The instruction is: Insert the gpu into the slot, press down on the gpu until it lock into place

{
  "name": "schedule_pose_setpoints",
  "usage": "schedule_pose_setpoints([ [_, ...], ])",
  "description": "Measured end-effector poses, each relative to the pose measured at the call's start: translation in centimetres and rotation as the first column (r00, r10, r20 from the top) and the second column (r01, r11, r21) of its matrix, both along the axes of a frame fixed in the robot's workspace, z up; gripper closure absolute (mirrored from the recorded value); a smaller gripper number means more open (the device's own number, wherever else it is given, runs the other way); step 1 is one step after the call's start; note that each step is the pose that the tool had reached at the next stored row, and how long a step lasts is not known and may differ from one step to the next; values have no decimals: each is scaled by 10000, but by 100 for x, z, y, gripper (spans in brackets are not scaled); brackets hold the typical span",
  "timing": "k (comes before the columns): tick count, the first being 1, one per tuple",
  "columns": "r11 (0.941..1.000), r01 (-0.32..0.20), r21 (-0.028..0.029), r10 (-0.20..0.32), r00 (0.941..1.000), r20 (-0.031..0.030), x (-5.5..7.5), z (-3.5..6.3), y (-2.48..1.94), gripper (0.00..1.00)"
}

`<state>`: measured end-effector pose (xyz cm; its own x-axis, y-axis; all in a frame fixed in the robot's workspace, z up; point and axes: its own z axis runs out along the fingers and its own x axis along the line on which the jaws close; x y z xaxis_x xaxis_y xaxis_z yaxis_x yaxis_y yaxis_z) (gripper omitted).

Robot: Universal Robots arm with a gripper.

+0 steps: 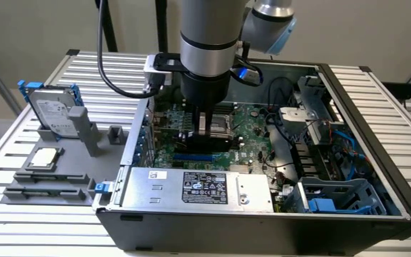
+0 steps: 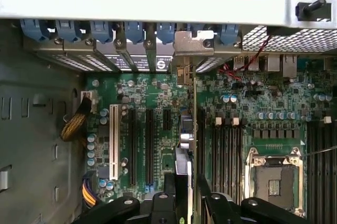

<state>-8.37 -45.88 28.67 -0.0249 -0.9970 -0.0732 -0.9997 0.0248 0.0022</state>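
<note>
Inside the open computer case (image 1: 263, 230), the motherboard (image 1: 252, 120) lies flat. The graphics card (image 2: 182, 163) stands on edge over the board's middle, with its bracket (image 2: 192, 42) toward the case's rear wall. The gripper (image 2: 185, 188) is clamped on the card's top edge. Hold the card upright and parallel to the nearby blue slot (image 1: 193, 158), and press evenly.
</note>
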Motion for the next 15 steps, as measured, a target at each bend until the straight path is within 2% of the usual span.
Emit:
schedule_pose_setpoints([
  [3,10000,12,4,-12,10000,-2,-1,-44,0,74],
  [9,10000,19,11,-19,10000,-11,-1,-55,2,74],
  [15,10000,63,7,-63,9999,-80,-2,-62,7,74],
])
